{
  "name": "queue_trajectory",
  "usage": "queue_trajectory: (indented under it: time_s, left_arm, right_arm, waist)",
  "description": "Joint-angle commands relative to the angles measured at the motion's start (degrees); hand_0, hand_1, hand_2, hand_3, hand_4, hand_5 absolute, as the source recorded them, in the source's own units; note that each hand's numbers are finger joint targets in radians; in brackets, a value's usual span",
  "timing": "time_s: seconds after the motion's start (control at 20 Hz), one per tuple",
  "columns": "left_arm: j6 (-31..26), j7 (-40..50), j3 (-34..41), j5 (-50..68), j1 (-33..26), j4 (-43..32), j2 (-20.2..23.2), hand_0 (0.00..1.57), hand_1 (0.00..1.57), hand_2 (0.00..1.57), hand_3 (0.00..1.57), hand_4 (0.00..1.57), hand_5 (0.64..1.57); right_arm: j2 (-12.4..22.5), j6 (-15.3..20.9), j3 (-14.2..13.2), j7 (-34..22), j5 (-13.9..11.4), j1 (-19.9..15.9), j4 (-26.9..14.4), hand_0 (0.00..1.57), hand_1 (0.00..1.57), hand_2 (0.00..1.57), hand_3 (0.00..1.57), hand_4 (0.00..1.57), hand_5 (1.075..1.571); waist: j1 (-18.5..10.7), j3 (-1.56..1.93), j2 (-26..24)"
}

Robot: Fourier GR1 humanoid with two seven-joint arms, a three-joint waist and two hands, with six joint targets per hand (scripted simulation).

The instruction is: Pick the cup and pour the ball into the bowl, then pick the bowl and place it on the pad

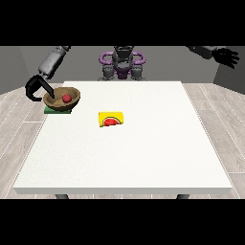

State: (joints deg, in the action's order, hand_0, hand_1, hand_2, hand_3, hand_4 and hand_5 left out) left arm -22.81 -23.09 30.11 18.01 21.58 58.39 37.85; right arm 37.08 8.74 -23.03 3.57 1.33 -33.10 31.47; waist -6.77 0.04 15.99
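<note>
Curled fingers (39,86) touching bowl (61,99), holding ball (66,98)

The white table (143,158) carries a green pad (50,110) at its far corner and a tipped yellow cup (111,119) mid-table.

one wooden bowl (61,98), one red ball (66,98), one green pad (57,110), one yellow cup (111,119), one white table (143,153), two black hands (34,89) (226,56)

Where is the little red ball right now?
In the front view the red ball lies inside the brown bowl, which sits on the green pad at the table's far left corner.
</note>
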Motion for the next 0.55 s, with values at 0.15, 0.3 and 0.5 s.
queue_trajectory:
  time_s: [0.15, 0.3, 0.5]
  left_arm:
    - [2.5, 5.1, -4.8, -2.2, 0.4, 2.6, -3.0, 0.0, 0.0, 0.0, 0.0, 1.08, 1.567]
    - [6.6, 10.9, -10.7, -2.8, -1.2, 11.0, -11.8, 0.0, 0.0, 0.0, 0.0, 0.9, 1.559]
    - [9.1, 12.1, -12.5, -6.2, -3.6, 4.9, -13.8, 0.0, 0.0, 0.0, 0.0, 0.9, 1.559]
  right_arm:
    - [-0.9, -0.8, 3.2, -5.2, -1.8, -2.9, -0.8, 0.0, 0.0, 0.0, 0.12, 0.0, 1.369]
    - [2.2, -3.5, 3.3, -5.9, -2.7, -1.0, -3.6, 0.0, 0.0, 0.0, 0.0, 0.0, 1.354]
    - [-3.9, -7.6, 6.0, -10.4, -0.8, -7.2, 3.5, 0.0, 0.0, 0.0, 0.0, 0.48, 1.434]
  waist:
    - [1.4, -0.01, -6.4]
    - [0.4, 0.09, -13.2]
    - [4.5, -0.16, -22.8]
